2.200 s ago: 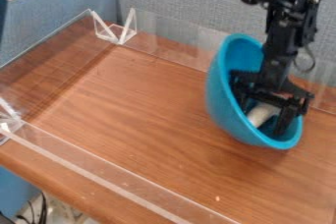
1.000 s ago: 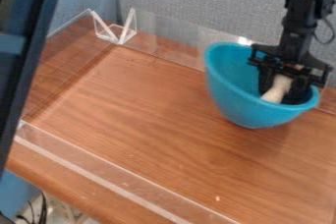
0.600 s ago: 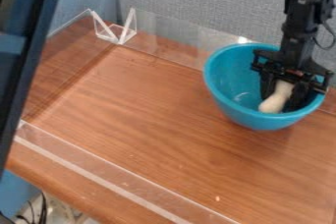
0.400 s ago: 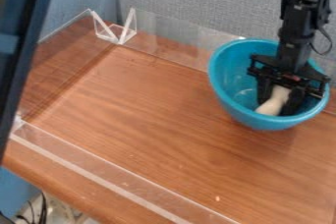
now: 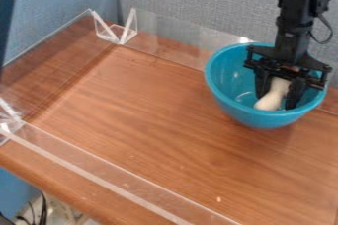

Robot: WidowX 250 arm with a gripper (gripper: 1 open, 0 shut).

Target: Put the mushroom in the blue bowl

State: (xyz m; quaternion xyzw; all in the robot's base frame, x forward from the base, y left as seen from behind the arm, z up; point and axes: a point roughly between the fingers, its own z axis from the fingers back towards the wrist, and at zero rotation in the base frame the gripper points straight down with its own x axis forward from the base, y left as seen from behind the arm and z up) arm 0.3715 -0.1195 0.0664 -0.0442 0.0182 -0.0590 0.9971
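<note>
Camera view: one blue bowl (image 5: 244,111), on brown wooden table (image 5: 145,130); one cream-white mushroom (image 5: 274,94), inside the bowl, tilted; one black gripper (image 5: 288,79), reaching into the bowl beside the mushroom, whether its jaws are clamped or apart unclear.

- The blue bowl (image 5: 234,99) stands on the wooden table (image 5: 145,120).
- The gripper (image 5: 290,83) reaches into it.
- The mushroom (image 5: 274,95) is inside, at the gripper.
</note>
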